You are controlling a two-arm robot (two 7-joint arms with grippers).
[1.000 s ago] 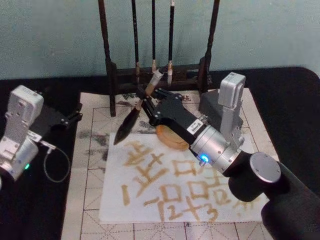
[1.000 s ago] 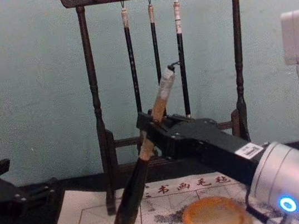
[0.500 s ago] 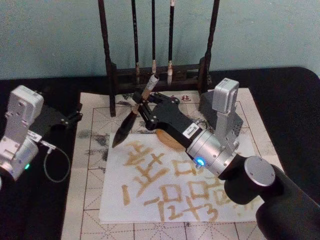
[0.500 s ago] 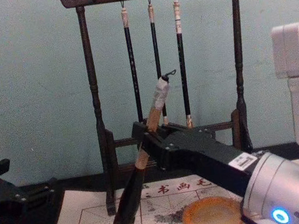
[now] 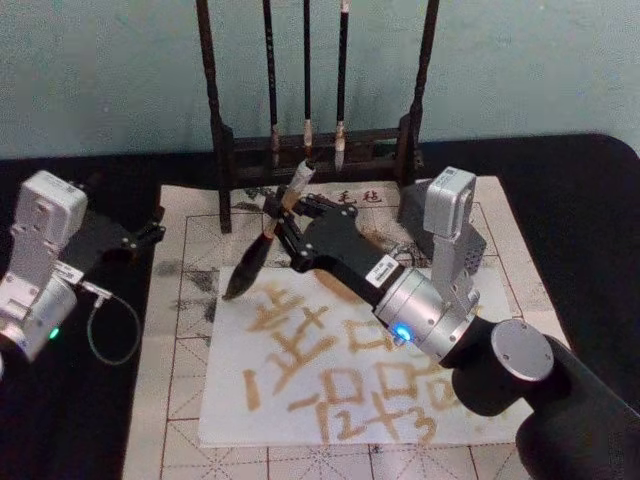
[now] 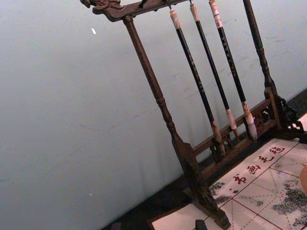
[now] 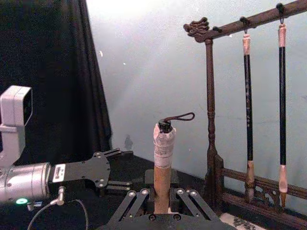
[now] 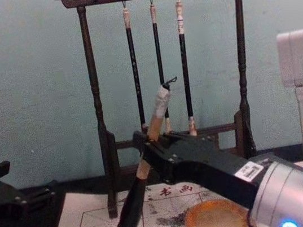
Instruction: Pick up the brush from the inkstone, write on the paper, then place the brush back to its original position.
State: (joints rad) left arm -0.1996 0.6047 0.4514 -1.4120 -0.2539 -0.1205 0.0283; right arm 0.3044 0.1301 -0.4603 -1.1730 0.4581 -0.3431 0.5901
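Operator: Over the last second the right hand has crept closer to the rack and sunk lower. The brush went with it, so the tuft now hangs lower in front of the rack.

Desk: Grip?

Operator: Narrow, clamped on the tan handle just above the black ferrule. The whitish cap points up toward the rack's hanging brushes. The dark tuft slants down and away from the rack.

Desk: Tip on the paper?

Operator: The tip sits at the corner of the paper nearest the rack's left post. Whether it touches or hangs just above, I can't tell. The sheet carries golden-brown characters.

Desk: Inkstone?

Operator: The inkstone lies on the mat in front of the rack, at the paper's rack-side edge. From the head camera it is mostly under my right arm; the chest camera shows its amber rim. The brush is apart from it, toward the rack's left post.

Desk: Left side?

Operator: The left hand is parked over the black counter, out beyond the rack's left post, fingers spread.
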